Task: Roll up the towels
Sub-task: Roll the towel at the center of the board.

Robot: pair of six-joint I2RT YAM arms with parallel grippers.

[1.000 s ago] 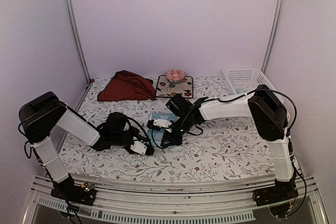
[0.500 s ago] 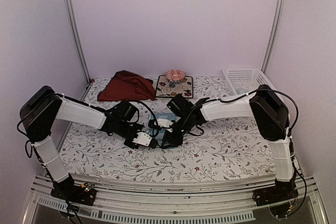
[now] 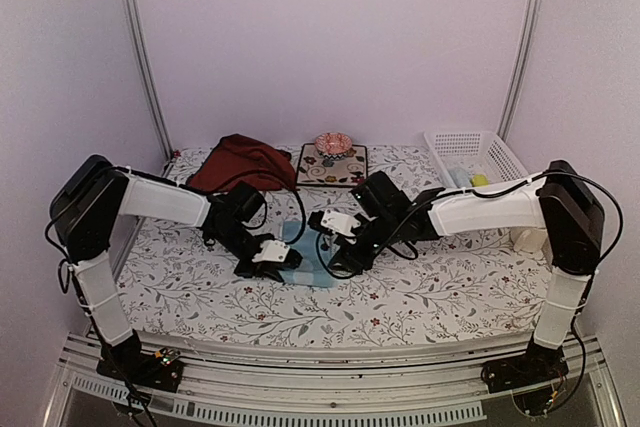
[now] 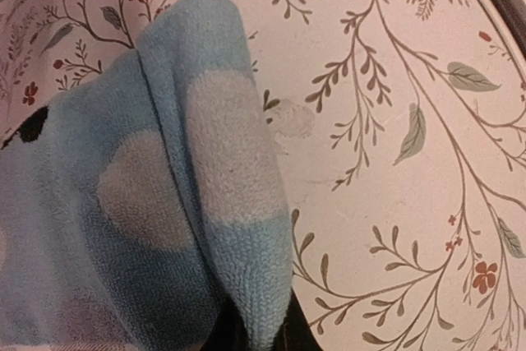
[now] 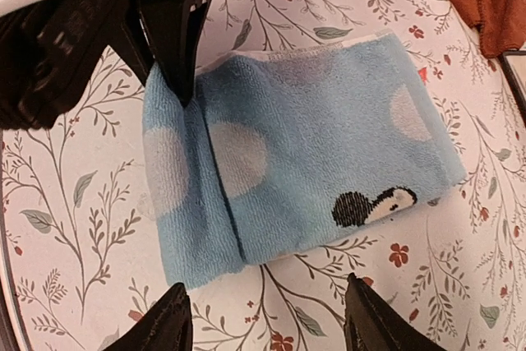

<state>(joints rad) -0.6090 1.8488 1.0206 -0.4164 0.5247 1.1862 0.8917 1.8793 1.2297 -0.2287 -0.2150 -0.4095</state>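
My left fingers (image 5: 177,34) closed tight on folded edge of blue towel (image 5: 312,145), middle of tabletop (image 3: 450,287); probably to keep fold in place as start of roll. My right fingers (image 5: 168,326) wide, hovering over towel, holding nothing.

Left claw (image 5: 182,86) pinched shut, right claw (image 5: 265,316) spread open.
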